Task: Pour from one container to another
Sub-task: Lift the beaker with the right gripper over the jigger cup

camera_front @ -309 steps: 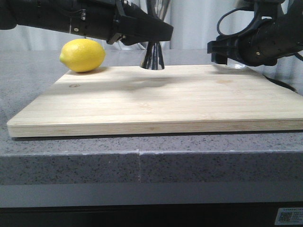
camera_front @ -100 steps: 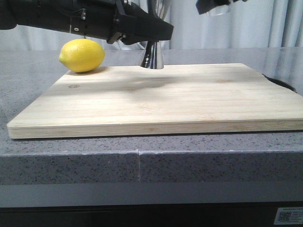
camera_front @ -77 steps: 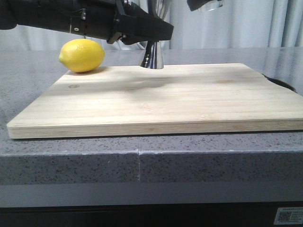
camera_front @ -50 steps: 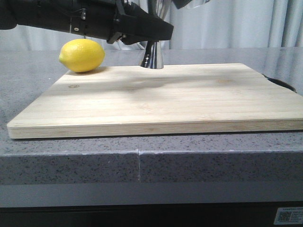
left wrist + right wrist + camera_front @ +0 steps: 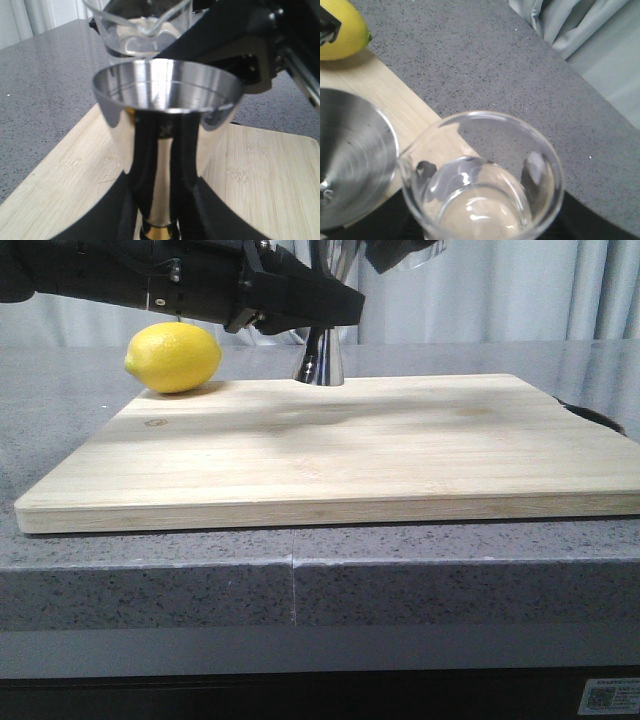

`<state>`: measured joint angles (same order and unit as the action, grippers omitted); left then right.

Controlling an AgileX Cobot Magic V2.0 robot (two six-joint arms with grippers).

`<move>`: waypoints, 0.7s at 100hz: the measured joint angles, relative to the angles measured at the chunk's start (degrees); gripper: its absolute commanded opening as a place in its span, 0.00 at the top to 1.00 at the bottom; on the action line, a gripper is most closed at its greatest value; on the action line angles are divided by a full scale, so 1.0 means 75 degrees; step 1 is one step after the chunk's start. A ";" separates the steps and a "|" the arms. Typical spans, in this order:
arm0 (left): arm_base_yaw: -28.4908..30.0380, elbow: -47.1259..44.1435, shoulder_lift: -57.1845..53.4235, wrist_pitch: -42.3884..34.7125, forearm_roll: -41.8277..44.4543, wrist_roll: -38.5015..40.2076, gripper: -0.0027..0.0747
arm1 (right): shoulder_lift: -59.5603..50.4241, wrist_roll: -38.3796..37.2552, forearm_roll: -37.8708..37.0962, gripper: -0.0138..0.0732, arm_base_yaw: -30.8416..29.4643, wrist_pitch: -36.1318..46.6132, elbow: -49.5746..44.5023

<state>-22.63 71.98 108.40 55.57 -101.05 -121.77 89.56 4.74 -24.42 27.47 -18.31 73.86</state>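
The steel jigger (image 5: pixel 320 360) is held upright above the cutting board (image 5: pixel 330 445). My left gripper (image 5: pixel 318 305) is shut on its gold-tinted waist, and both black fingers (image 5: pixel 114 215) flank the waist in the left wrist view. The jigger's open mouth (image 5: pixel 167 90) faces up. My right gripper (image 5: pixel 392 254) is shut on the clear glass beaker (image 5: pixel 428 250), held high at the top of the front view. The beaker (image 5: pixel 142 30) hangs just behind and above the jigger's rim. In the right wrist view the beaker (image 5: pixel 480 180) sits right beside the jigger's mouth (image 5: pixel 350 170).
A yellow lemon (image 5: pixel 173 357) rests on the board's far left corner, under my left arm (image 5: pixel 130 275). Curtains hang behind the counter.
My right gripper has lifted the beaker from beside the board's far right corner and carried it left, up next to the jigger's mouth. The left arm and jigger have stayed still.
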 measured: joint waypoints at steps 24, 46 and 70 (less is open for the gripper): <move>0.0000 0.0000 0.0000 0.0000 0.0000 0.0000 0.99 | 0.0000 0.0019 -0.0538 0.59 0.0121 -0.0035 0.0000; 0.0000 0.0000 0.0000 0.0000 0.0000 0.0000 0.99 | 0.0000 0.0019 -0.1117 0.59 0.0318 -0.0099 0.0000; 0.0000 0.0000 0.0000 0.0000 0.0000 0.0000 0.99 | 0.0000 0.0019 -0.1508 0.59 0.0322 -0.0194 0.0000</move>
<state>-22.63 71.98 108.40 55.57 -101.05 -121.77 89.56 4.88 -35.73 29.89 -19.77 73.86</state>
